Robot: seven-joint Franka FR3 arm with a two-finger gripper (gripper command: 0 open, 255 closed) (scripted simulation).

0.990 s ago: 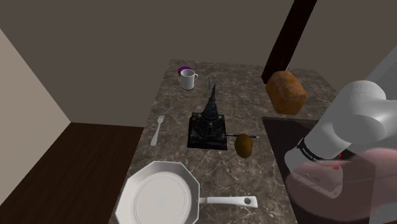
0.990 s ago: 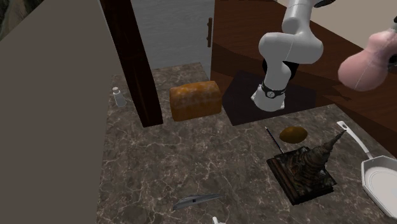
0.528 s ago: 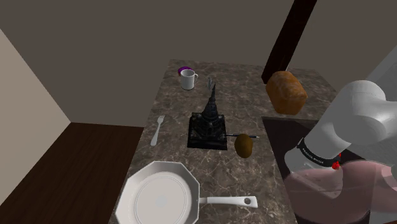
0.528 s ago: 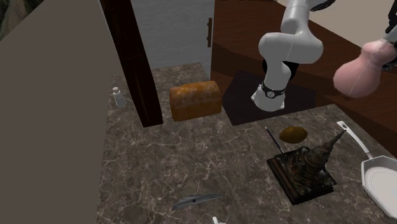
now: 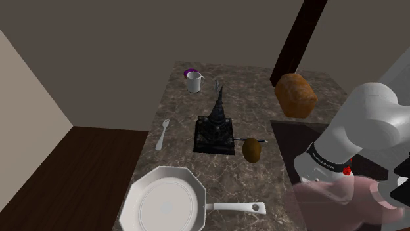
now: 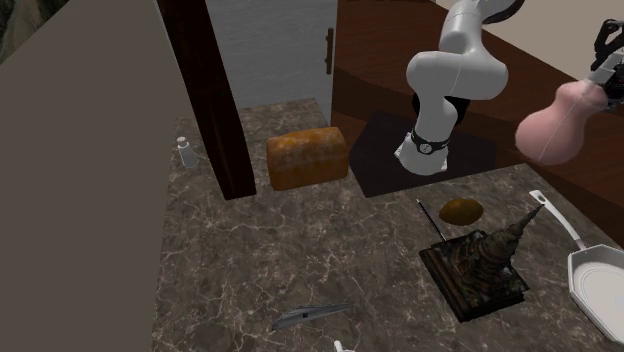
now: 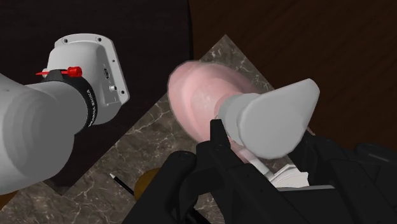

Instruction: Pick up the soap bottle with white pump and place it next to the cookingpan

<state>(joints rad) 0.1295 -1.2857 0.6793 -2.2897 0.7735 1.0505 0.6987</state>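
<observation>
My black gripper (image 6: 606, 62) is shut on the neck of a pink soap bottle (image 6: 553, 126), holding it tilted in the air, well above the counter. In the wrist view the bottle's round pink body (image 7: 205, 95) and its white pump head (image 7: 275, 119) sit just ahead of the fingers (image 7: 219, 153) that clasp it. The shoulder view shows the bottle (image 5: 338, 205) see-through at the lower right, in front of the arm's base. The white pan (image 5: 164, 202) lies on the marble counter's near end, its handle (image 5: 238, 208) pointing toward the bottle.
A dark tower statue on a square base (image 5: 215, 128), a brown oval fruit (image 5: 252, 150) and a fork (image 5: 162, 134) lie past the pan. A white mug (image 5: 194, 82) and a bread loaf (image 5: 295, 95) sit farther back. A knife (image 6: 310, 316) and small white shaker (image 6: 184, 152) are on the counter.
The held bottle has swung lower and toward the second exterior view's left, tilting more. In the shoulder view it has sunk toward the bottom edge. The grip stays shut.
</observation>
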